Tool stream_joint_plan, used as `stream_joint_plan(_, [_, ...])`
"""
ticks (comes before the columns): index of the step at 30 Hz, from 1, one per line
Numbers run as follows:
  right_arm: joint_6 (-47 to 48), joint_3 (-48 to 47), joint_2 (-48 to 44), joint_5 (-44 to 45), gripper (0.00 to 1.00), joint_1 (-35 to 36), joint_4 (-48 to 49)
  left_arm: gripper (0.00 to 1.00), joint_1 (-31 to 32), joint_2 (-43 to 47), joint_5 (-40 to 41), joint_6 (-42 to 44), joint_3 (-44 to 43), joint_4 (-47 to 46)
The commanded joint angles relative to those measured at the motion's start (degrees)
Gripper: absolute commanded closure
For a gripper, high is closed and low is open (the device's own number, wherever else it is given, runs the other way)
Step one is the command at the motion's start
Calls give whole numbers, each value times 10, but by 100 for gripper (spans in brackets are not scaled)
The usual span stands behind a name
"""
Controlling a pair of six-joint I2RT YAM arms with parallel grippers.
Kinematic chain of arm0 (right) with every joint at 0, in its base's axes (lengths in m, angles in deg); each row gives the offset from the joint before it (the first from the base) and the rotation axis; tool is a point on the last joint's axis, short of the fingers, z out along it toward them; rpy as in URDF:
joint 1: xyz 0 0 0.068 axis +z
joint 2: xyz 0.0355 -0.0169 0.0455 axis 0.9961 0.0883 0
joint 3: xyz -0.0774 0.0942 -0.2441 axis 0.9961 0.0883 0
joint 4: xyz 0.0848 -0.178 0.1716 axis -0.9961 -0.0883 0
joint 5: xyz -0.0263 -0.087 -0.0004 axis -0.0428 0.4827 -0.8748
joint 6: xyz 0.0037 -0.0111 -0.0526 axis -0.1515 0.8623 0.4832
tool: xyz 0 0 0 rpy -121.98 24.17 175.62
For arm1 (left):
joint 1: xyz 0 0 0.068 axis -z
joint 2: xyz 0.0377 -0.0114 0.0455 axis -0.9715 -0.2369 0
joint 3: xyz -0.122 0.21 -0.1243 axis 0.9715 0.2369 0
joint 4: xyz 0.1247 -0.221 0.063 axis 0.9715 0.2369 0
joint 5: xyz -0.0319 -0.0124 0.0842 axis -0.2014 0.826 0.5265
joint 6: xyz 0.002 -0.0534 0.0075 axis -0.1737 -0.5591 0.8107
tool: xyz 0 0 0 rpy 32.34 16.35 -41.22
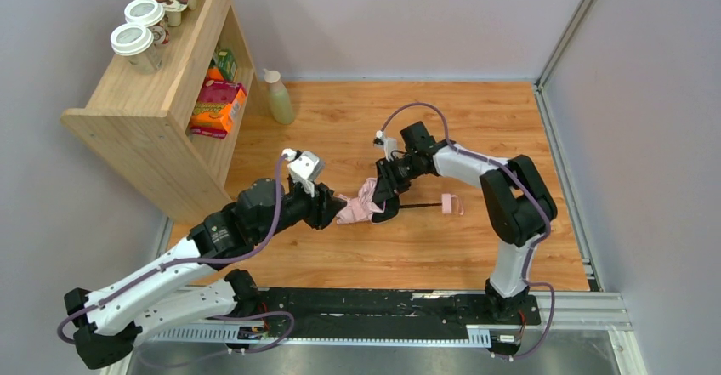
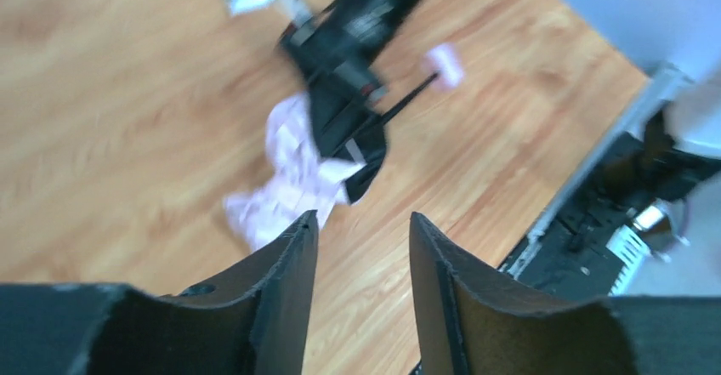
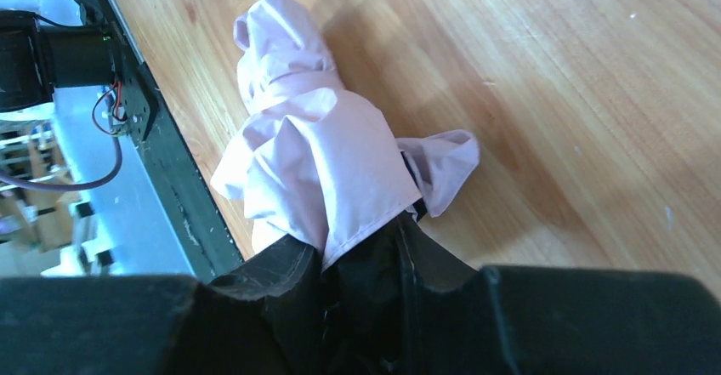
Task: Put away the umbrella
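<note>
Wood tabletop (image 1: 476,120), 2 arms, 1 umbrella (image 1: 361,205) mid-table between them. Right gripper (image 3: 361,252) clamped on the bunched pink canopy; 1 black shaft runs out to 1 pink handle (image 1: 449,204) on the right arm's side. Left gripper (image 2: 361,230): fingers apart, holding nothing, well above the canopy. Shelf (image 1: 136,94) at far left carries 2 lidded cups (image 1: 136,45) on top, with 1 bottle (image 1: 279,99) beside it.

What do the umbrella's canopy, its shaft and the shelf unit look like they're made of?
Umbrella canopy: thin fabric, probably synthetic, pale pink and matte; it crumples into soft folds.
Shaft: thin, straight and black, likely metal, though too small to confirm.
Shelf: light wood or wood-look board, matte, with visible grain.
</note>
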Motion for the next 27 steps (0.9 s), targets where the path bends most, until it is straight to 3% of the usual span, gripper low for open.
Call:
stream_joint_plan(1, [-64,89,-111,31,100,18,215,43,-25,11,169,-210,57,93])
stream_joint_plan(2, [-67,105,-128,19,100,21,238,41,-38,25,169,-265,66,84])
stream_joint_plan(5, [-89,145,-174,-9,100,26,285,33,-46,48,158,-324,104,27])
stream_joint_plan(15, [-262,246,-272,-61,100,34,479,31,-46,102,196,-541,276,-256])
stream_joint_plan(21, [-339,260,-320,-80,100,37,545,30,-46,56,170,-550,290,-337])
stream_joint_plan(27, [-371,254,-352,-98,100,50,549,30,-46,16,151,-505,318,-496])
